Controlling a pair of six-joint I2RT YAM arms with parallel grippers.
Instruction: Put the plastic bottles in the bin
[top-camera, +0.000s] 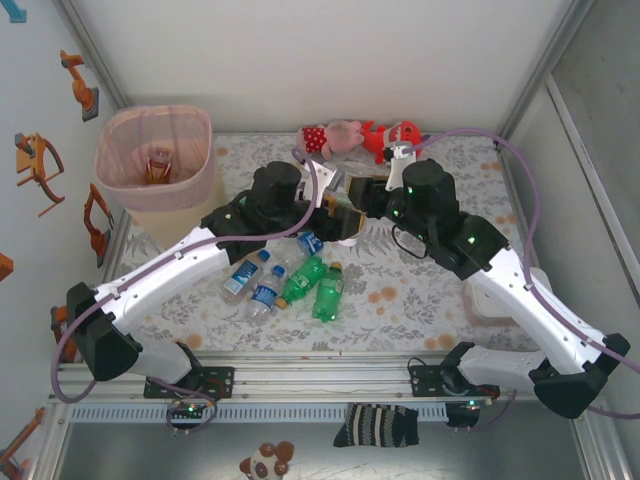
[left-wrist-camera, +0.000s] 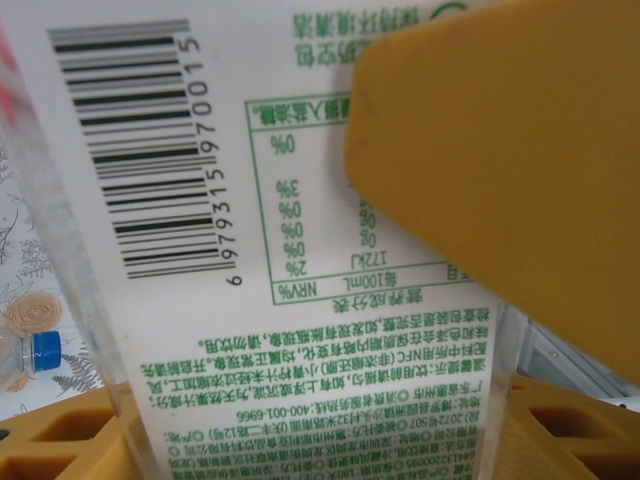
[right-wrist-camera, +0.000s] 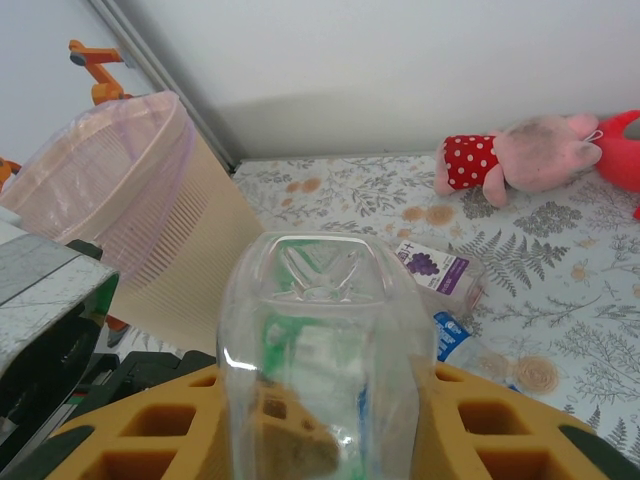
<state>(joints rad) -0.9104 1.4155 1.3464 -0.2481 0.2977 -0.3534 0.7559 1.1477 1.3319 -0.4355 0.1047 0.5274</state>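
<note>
The tall pink mesh wastebasket (top-camera: 190, 185) stood in the far left corner with one small bottle (top-camera: 160, 165) inside. Mid-table, the right gripper (right-wrist-camera: 320, 400) clamped a clear plastic bottle with a white, green-printed label (right-wrist-camera: 315, 330). The left gripper (top-camera: 335, 210) flanked that label, and I cannot tell whether it gripped. Green and blue-labelled bottles (top-camera: 290, 280) lay on the table nearby.
</note>
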